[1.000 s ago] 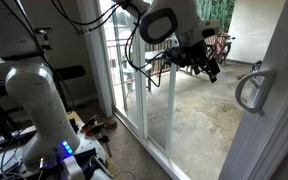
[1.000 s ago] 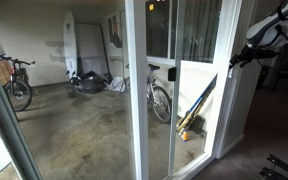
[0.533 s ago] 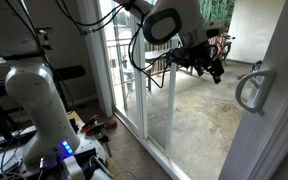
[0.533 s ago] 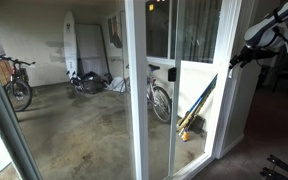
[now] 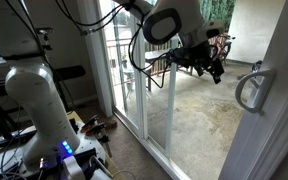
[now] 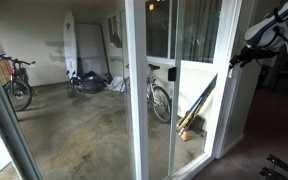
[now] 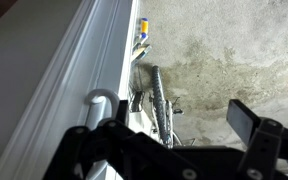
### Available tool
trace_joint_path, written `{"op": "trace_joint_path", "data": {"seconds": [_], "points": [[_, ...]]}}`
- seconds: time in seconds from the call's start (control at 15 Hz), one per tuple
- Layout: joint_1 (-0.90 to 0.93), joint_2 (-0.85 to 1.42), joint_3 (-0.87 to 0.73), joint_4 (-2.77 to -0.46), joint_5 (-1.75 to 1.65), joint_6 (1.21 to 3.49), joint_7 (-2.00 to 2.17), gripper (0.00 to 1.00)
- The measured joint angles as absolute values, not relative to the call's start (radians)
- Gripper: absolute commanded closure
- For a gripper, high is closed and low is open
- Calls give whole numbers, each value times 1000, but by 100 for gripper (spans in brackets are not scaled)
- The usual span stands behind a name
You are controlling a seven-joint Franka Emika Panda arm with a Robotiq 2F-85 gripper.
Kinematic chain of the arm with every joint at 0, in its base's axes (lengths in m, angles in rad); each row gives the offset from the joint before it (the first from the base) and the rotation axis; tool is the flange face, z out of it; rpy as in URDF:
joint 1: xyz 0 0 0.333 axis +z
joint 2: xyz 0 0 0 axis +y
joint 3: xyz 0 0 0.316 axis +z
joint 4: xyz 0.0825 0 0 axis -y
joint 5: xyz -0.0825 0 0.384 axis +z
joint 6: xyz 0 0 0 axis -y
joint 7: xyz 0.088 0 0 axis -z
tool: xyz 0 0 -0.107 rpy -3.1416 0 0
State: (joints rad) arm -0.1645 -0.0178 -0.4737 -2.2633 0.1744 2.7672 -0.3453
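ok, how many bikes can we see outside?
2. The left bike stands at the far left in an exterior view; the middle bike stands just behind the white door frame, its wheel also showing in the wrist view. Others may be hidden.

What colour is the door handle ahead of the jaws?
White; the door handle shows best in an exterior view.

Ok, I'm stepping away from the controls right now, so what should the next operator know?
Claw: open, empty, in mid-air beside the white sliding door frame.
Door handle: close to the claw in the wrist view, untouched.
A bicycle stands beyond the door.
Done: nothing gripped.
Left: contact with the handle, not yet made.
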Motion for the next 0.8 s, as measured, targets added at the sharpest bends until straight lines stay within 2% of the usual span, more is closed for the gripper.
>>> {"op": "trace_joint_path", "data": {"seconds": [0.8], "points": [[-159, -3, -475, -2242, 199, 2791, -382, 0]]}}
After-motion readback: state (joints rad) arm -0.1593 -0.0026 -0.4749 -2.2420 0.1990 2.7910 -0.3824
